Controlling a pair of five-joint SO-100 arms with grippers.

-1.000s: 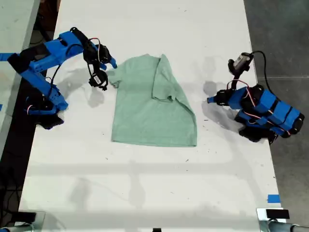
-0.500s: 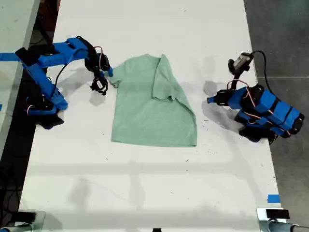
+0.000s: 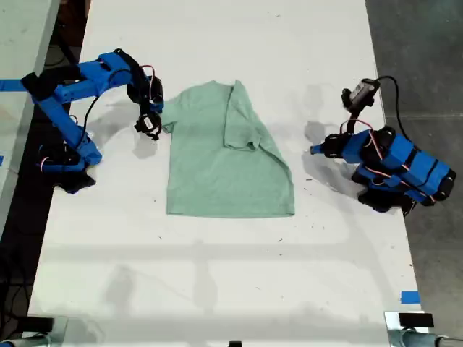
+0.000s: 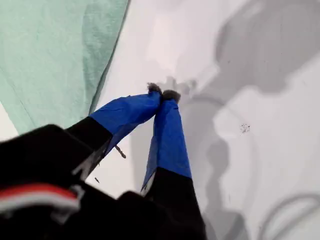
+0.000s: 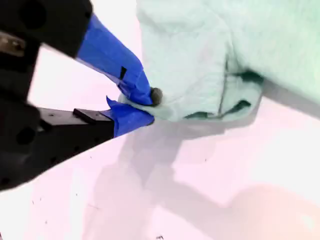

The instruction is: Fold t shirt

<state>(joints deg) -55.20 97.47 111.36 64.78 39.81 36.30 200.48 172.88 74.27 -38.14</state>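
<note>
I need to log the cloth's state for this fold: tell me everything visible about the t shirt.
The t shirt is pale mint-green, soft, slightly wrinkled cloth lying flat on the white table. One side, sleeve included, is already folded across the body. My second gripper pinches the other sleeve's edge; my first gripper is shut beside it, apart.

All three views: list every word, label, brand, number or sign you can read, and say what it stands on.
None can be read.
The t shirt is plain, with no print.
The table shows no writing.
My first gripper and my second gripper show only plain blue tape.
</note>
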